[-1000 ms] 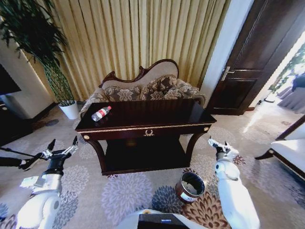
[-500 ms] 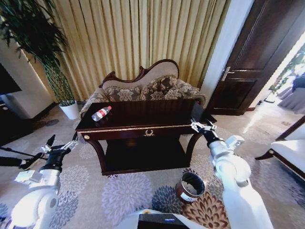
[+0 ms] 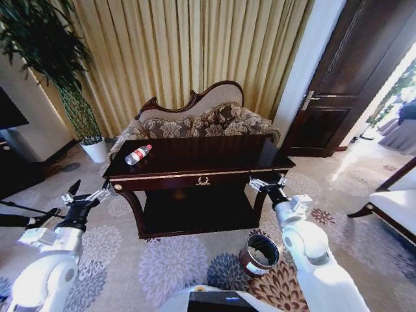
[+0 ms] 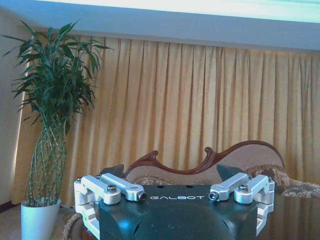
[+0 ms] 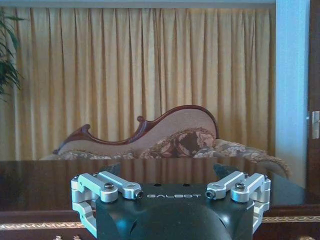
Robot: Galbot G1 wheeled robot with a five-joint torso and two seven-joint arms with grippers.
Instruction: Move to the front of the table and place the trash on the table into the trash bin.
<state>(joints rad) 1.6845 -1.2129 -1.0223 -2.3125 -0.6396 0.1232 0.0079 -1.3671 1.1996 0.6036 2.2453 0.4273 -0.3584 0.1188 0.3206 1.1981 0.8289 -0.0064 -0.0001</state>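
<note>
Trash here is a clear plastic bottle with a red label [image 3: 138, 155], lying on its side at the left rear corner of the large dark glossy mahogany table with gold trim [image 3: 214, 174]; no paper wad or small bits can be made out. Small round reddish-brown trash bin with shiny rim [image 3: 259, 254] stands on the patterned carpet, in front of the table's right leg, well apart from the bottle. Left gripper [image 3: 86, 195] hovers above table height beside the table's left front corner, fingers spread wide, holding nothing. Right gripper [image 3: 268, 182] is raised at the table's right front edge, fingers parted, also empty; its wrist view looks level across the tabletop [image 5: 50, 182] toward the brocade sofa [image 5: 175, 140]. Judgement: approach stage, nothing grasped. The left arm looks the nearer one to the bottle. To do it well: stay clear of the table edge first, come over the bottle from above, close across its body rather than the cap, since a round bottle on gloss may roll.
</note>
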